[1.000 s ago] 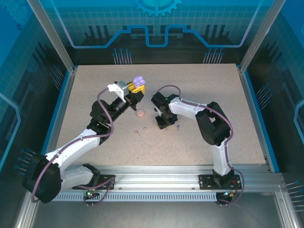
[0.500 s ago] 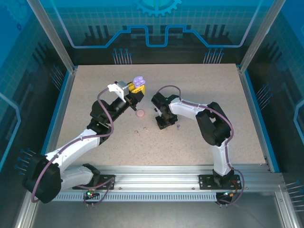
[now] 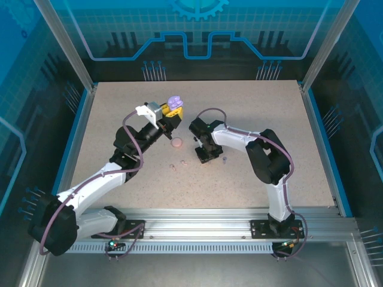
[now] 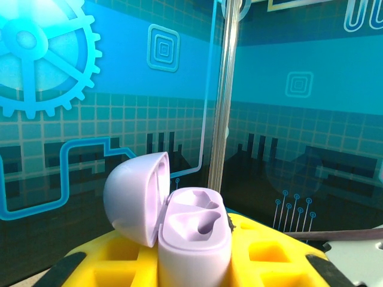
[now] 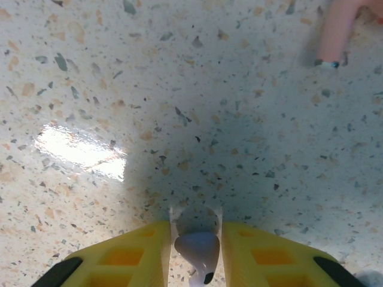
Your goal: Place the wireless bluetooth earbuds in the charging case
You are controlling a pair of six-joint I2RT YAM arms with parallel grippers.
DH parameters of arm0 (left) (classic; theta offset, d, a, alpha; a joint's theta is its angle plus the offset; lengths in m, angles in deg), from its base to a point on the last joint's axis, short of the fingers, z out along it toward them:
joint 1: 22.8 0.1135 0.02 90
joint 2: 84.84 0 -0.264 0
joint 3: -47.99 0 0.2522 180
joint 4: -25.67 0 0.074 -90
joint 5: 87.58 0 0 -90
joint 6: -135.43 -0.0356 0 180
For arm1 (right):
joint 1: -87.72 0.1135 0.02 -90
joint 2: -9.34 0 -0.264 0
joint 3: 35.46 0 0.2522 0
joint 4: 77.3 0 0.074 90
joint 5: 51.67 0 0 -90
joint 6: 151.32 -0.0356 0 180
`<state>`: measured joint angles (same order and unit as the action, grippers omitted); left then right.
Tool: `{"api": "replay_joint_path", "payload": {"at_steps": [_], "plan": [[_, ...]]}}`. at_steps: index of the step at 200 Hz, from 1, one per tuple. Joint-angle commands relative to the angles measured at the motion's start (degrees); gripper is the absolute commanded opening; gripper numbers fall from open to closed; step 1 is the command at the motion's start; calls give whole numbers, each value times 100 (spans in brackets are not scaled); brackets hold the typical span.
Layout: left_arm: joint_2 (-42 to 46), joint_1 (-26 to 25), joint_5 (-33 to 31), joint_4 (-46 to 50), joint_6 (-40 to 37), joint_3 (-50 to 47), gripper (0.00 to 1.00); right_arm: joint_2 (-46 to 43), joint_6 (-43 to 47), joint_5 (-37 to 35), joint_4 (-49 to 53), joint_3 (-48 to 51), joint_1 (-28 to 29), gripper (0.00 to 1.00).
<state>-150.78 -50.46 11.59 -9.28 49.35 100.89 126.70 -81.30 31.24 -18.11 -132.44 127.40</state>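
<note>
My left gripper (image 3: 172,112) is shut on a lilac charging case (image 4: 194,236), held up off the table with its lid (image 4: 133,197) swung open to the left. Both sockets of the case look empty. The same case (image 3: 174,103) sits at the tip of the left arm, mid-table. My right gripper (image 3: 203,156) points down at the table, closing on a purple earbud (image 5: 198,250) between its yellow fingers (image 5: 140,254). Another purple earbud (image 3: 224,159) lies just right of that gripper. Two small pale earbuds (image 3: 184,161) (image 3: 173,167) lie to its left.
A round pink case (image 3: 176,143) rests on the speckled table (image 3: 269,113) between the two grippers. A pinkish earbud stem (image 5: 336,30) lies at the top right of the right wrist view. Blue rails and glass walls border the table.
The right gripper's jaws have narrowed on the purple earbud. The left arm and case have not moved.
</note>
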Motion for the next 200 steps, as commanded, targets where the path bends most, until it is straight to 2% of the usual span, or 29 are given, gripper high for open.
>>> {"api": "replay_joint_path", "payload": {"at_steps": [1,17,41,96,155,200], "plan": [[83,-31,-89,-141,-129,117,0,-38,-94,-2,304,122,151,26],[76,-33,-91,-146,-129,119,0,-51,-116,-12,295,122,171,25],[55,-32,-89,-156,-97,121,0,-129,-153,-51,246,164,172,15],[41,-38,-23,-176,-23,124,0,-755,-351,-212,8,399,172,12],[36,-46,222,-167,-84,120,0,-2156,-475,-515,-27,328,20,12],[-14,-214,567,-157,-297,114,0,-3309,-189,-515,200,-534,-417,14]]}}
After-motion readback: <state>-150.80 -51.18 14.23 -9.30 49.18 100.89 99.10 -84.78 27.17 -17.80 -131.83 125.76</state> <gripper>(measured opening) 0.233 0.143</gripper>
